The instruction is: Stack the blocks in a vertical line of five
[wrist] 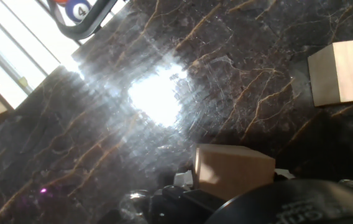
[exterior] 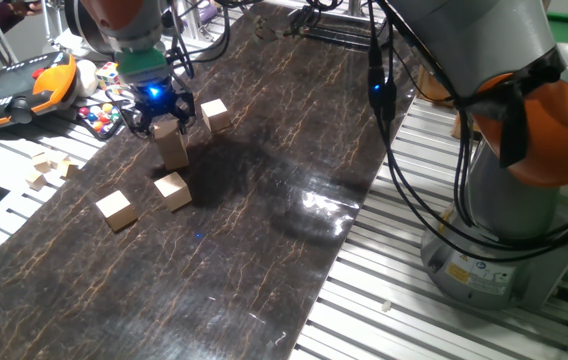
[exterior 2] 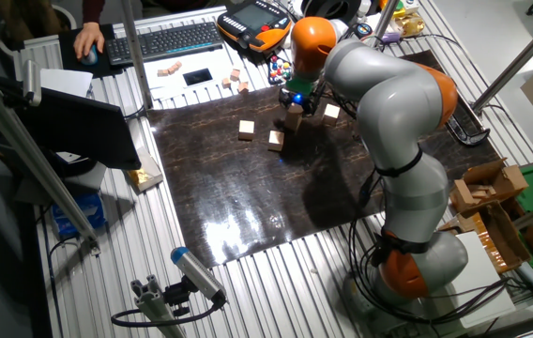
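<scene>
My gripper (exterior: 161, 118) stands at the far left of the dark marble mat, jaws down around a tan wooden block (exterior: 167, 129) that sits on top of a second block (exterior: 175, 153). This two-high stack also shows in the other fixed view (exterior 2: 292, 120), under the gripper (exterior 2: 294, 105). In the hand view the held block (wrist: 233, 171) lies low in the frame, right at the fingers. Three more blocks lie single on the mat: one behind the stack (exterior: 214, 115) (exterior 2: 331, 112) (wrist: 344, 71) and two in front of it (exterior: 173, 190) (exterior: 116, 210).
Small pale wooden bits (exterior: 49, 168) lie on the white strip left of the mat. A rack of pool balls (exterior: 104, 112) and an orange teach pendant (exterior: 24, 85) sit behind them. The arm's base (exterior: 504, 200) stands off the mat's right edge.
</scene>
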